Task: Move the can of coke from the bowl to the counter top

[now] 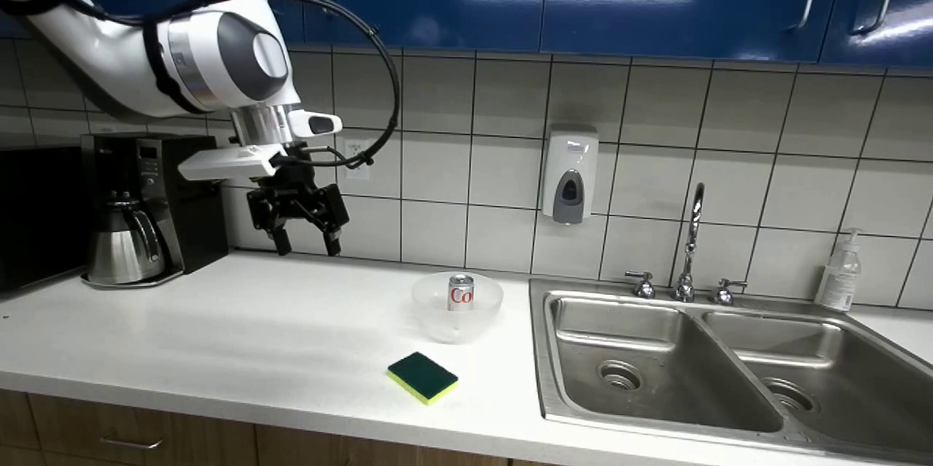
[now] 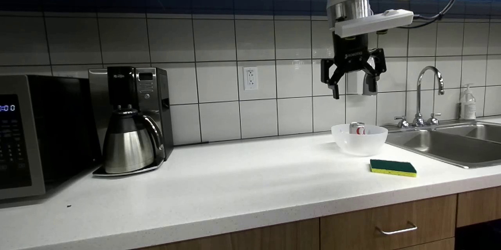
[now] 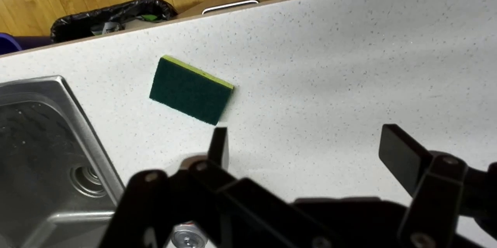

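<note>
The can of coke stands upright in the bowl in both exterior views. It is silvery with red letters. The bowl is whitish and translucent and stands on the white counter top, close to the sink. My gripper is open and empty, well above the counter. In an exterior view it hangs to the left of the bowl. In the wrist view the can's top shows at the bottom edge, partly hidden by the left finger of my gripper; the bowl is mostly hidden there.
A green-and-yellow sponge lies in front of the bowl. The steel sink with a faucet is beside it. A coffee maker and microwave stand at the other end. A soap dispenser hangs on the tiled wall.
</note>
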Robot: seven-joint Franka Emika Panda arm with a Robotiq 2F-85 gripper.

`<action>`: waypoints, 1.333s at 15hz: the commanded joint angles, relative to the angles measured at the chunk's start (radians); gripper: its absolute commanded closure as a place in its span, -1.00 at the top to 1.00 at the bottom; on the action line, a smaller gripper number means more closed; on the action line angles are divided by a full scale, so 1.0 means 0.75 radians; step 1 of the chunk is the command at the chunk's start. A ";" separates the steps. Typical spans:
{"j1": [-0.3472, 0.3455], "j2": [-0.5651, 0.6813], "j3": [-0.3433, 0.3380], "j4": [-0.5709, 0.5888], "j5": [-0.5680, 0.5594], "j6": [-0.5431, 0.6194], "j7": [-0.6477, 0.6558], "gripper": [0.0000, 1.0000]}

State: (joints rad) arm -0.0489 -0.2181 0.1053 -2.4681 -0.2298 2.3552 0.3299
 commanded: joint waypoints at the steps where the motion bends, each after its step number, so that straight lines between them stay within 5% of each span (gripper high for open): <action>1: -0.040 0.069 -0.040 0.004 -0.093 0.133 0.046 1.00; 13: -0.092 0.405 -0.263 0.186 -0.114 0.345 -0.015 1.00; 20: -0.055 0.638 -0.300 0.382 -0.047 0.374 -0.034 1.00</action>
State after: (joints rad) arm -0.1117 0.1752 -0.1035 -2.2656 -0.2926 2.6268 0.3276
